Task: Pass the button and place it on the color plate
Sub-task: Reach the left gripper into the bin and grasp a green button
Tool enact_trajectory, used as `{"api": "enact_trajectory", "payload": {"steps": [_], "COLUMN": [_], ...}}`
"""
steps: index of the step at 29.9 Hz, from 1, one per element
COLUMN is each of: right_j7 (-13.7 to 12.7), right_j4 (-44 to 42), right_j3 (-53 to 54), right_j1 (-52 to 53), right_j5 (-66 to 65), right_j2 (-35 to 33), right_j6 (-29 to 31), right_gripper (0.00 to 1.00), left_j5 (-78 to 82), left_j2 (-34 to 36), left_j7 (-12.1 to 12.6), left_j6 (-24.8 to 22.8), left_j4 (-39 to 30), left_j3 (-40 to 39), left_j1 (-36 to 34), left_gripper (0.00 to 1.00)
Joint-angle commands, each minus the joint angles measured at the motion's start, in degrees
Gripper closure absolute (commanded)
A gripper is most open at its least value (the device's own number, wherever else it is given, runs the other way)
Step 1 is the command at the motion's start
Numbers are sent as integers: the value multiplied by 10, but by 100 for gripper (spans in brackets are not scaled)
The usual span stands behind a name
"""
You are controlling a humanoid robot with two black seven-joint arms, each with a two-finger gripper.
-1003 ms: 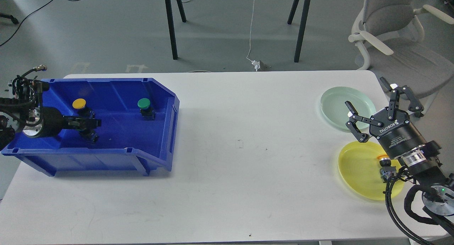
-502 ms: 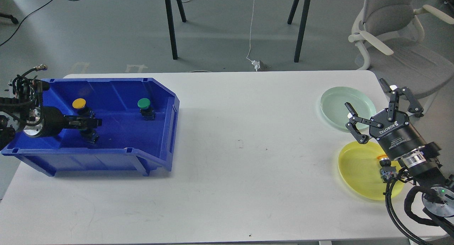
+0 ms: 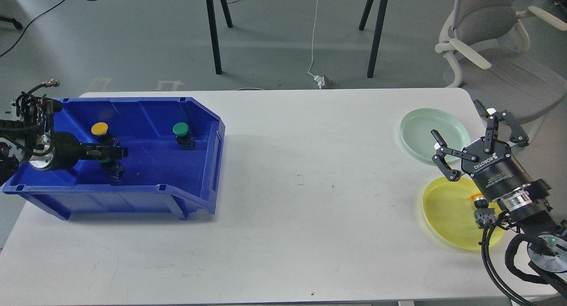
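A yellow button (image 3: pixel 99 128) and a green button (image 3: pixel 180 129), each on a black base, stand in the blue bin (image 3: pixel 195 182) at the left. My left gripper (image 3: pixel 110 157) reaches into the bin just in front of the yellow button. Its dark fingers blend with the button's base, so its state is unclear. My right gripper (image 3: pixel 460 124) is open and empty, held over the near edge of the pale green plate (image 3: pixel 421 126). The yellow plate (image 3: pixel 447 213) lies below it, partly hidden by my right arm.
A small orange-edged thing (image 3: pixel 477 194) shows on the yellow plate beside my right wrist, mostly hidden. The white table (image 3: pixel 301 208) spans the view. Chair and stand legs are on the floor beyond the far edge.
My left gripper has barely moved inside the bin, and the bin is in nearly the same place. My right gripper has drifted slightly down.
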Motion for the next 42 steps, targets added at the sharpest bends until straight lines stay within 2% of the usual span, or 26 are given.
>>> {"api": "enact_trajectory", "payload": {"steps": [1, 9, 15, 42], "right_j7": [0, 0, 0, 0], "right_j4": [0, 0, 0, 0], "right_j3": [1, 0, -1, -2], "right_j1": [-1, -1, -1, -1], "right_j5": [0, 0, 0, 0], "right_j2": [0, 0, 0, 0], "right_j6": [0, 0, 0, 0], "right_gripper": [4, 4, 4, 4], "left_j5": [0, 0, -2, -4], "left_j2": [0, 6, 27, 30], "left_j7": [0, 0, 0, 0], "left_j6": [0, 0, 0, 0], "left_j4": [0, -3, -43, -7], "left_j3": [0, -2, -2, 0], "left_j1": [0, -1, -2, 0], "left_gripper": [24, 24, 24, 24]}}
